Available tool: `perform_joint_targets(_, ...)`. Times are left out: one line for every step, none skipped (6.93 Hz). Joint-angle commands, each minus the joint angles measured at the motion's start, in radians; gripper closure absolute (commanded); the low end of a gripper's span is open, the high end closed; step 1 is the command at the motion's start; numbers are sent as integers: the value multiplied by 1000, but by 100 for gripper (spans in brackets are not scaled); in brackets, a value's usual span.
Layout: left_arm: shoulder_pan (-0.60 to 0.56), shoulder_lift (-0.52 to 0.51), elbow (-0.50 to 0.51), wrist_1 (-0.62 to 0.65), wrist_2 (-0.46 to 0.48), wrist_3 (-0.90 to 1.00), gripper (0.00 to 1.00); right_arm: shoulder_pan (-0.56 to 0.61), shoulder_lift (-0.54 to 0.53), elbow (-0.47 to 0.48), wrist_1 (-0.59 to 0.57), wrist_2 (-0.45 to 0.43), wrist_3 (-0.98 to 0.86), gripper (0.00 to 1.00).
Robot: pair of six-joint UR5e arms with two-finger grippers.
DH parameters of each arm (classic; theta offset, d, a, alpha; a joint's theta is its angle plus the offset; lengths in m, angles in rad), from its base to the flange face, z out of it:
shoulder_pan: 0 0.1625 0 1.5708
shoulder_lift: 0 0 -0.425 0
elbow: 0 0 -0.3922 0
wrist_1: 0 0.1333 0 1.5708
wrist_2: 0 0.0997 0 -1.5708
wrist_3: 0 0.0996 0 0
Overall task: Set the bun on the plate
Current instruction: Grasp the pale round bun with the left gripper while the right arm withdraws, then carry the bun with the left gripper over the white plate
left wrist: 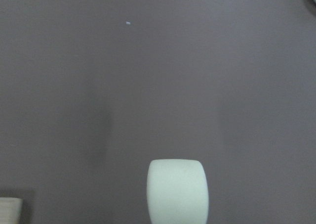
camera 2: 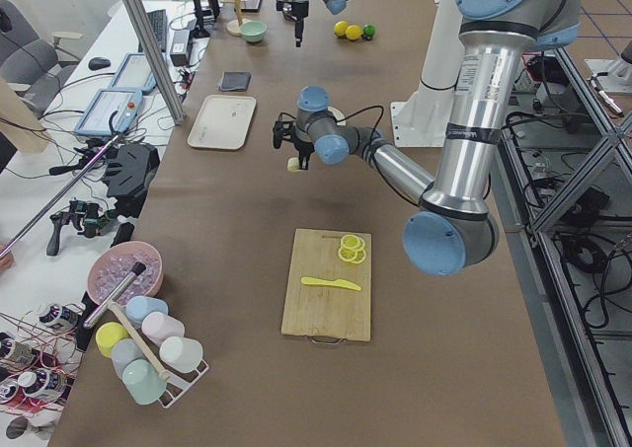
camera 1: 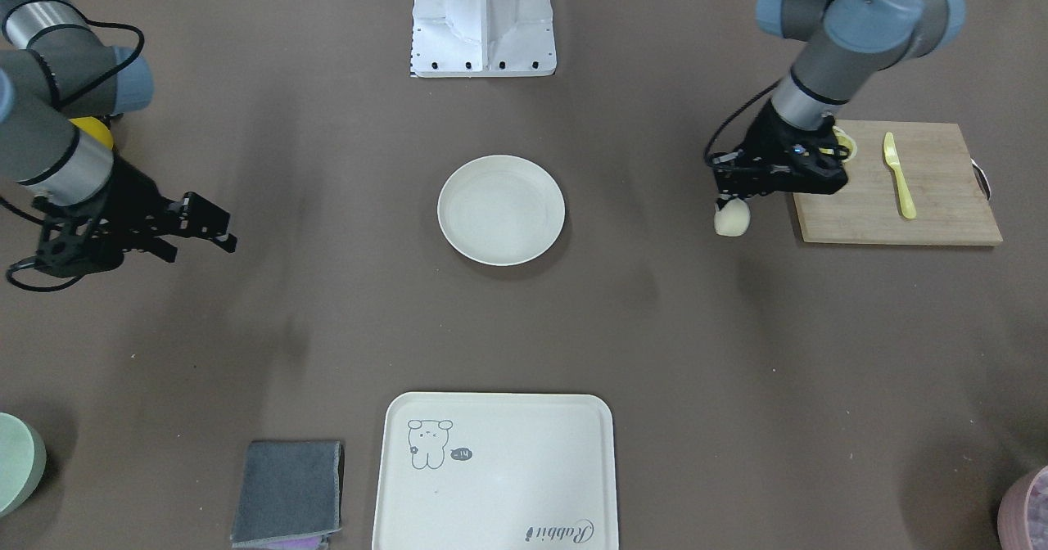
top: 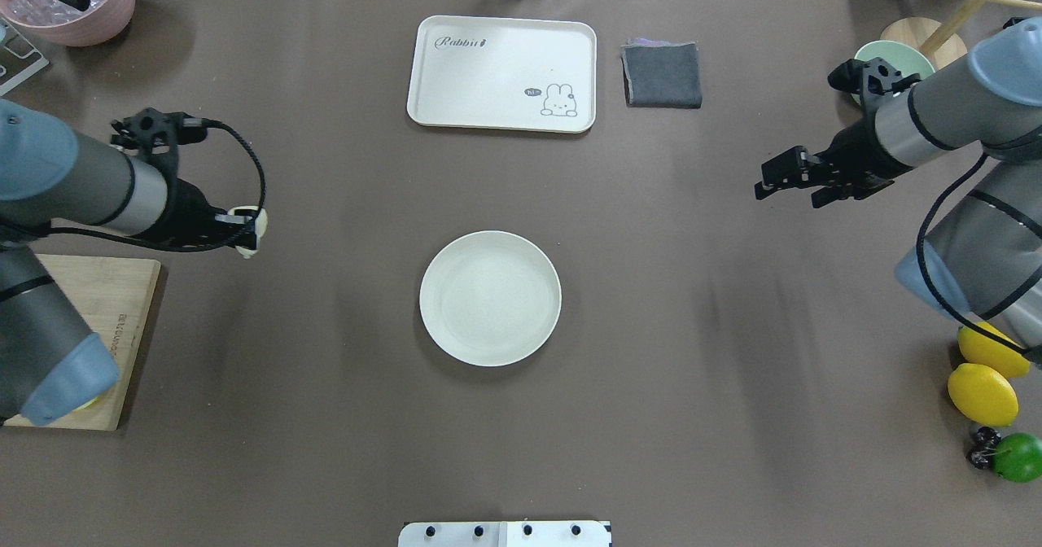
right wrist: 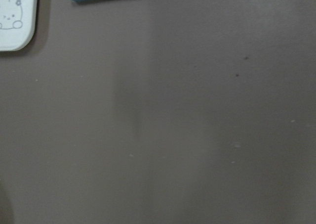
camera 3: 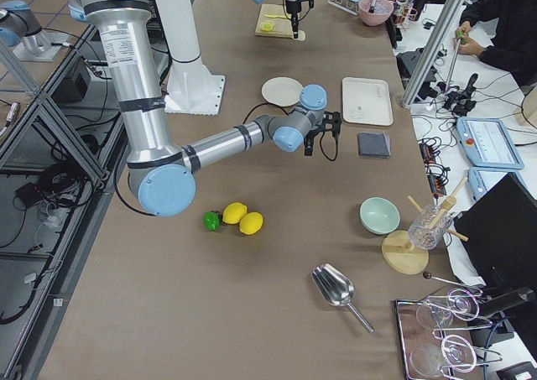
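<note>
The bun (camera 1: 731, 219), a small pale cream puck, sits between the fingers of my left gripper (camera 1: 728, 206), which is shut on it. In the overhead view the bun (top: 255, 225) hangs well to the left of the plate (top: 490, 246), just past the cutting board's corner. It fills the bottom of the left wrist view (left wrist: 177, 192) over bare brown table. The round off-white plate (camera 1: 501, 167) lies at the table's middle with nothing on it. My right gripper (top: 783, 185) hovers open far to the plate's right, holding nothing.
A wooden cutting board (camera 1: 941, 206) carries lemon slices (camera 1: 845, 145) and a yellow knife (camera 1: 898, 175). A cream tray (top: 501, 50) and a grey cloth (top: 663, 75) lie beyond the plate. Two lemons (top: 982, 392) and a lime (top: 1019, 456) sit at the right.
</note>
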Motion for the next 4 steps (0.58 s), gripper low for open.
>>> perform_joint_targets(234, -317, 62, 280, 233, -116, 86, 127, -67, -69, -1, 58, -236, 1)
perform_joint_targets(290, -384, 141, 264, 259, -224, 82, 163, -91, -102, -1, 58, -340, 0)
perform_joint_targets(304, -444, 242, 196, 262, -246, 82, 198, -120, -134, -1, 58, -438, 0)
perform_joint_targets(306, -470, 345, 96, 288, -248, 82, 218, -145, -139, -1, 58, -489, 0)
